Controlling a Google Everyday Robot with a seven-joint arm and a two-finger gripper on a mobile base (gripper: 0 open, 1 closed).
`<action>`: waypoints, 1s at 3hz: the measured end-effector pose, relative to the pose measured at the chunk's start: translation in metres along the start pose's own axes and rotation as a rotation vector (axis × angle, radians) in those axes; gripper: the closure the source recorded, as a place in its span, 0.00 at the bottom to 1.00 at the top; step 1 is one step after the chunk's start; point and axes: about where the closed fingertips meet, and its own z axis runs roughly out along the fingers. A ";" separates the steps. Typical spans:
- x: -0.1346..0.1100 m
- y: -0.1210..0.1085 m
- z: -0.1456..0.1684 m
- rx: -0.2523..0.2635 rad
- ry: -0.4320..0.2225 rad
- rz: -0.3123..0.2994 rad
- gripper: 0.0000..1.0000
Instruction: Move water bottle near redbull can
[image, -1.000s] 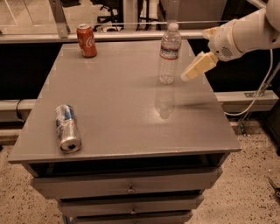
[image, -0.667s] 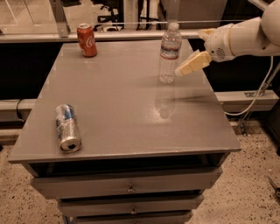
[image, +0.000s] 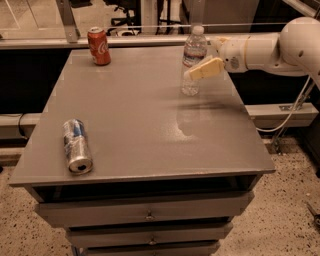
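Observation:
The water bottle, clear with a white cap and a red-and-white label, stands upright at the table's far right. My gripper reaches in from the right at the bottle's mid height. It is open, and a pale yellow finger overlaps the bottle's right side. The bottle still rests on the table. The redbull can, silver and blue, lies on its side near the front left corner, far from the bottle.
A red cola can stands upright at the far left of the grey table. Drawers sit under the tabletop. My white arm stretches over the table's right edge. A rail runs behind the table.
My gripper has moved left and slightly down, from beside the bottle to right up against it. The bottle and both cans have not moved.

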 end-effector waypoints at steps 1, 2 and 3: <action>-0.003 0.005 0.013 -0.025 -0.043 0.028 0.25; -0.004 0.007 0.013 -0.040 -0.084 0.048 0.48; -0.021 0.021 -0.002 -0.071 -0.162 0.058 0.71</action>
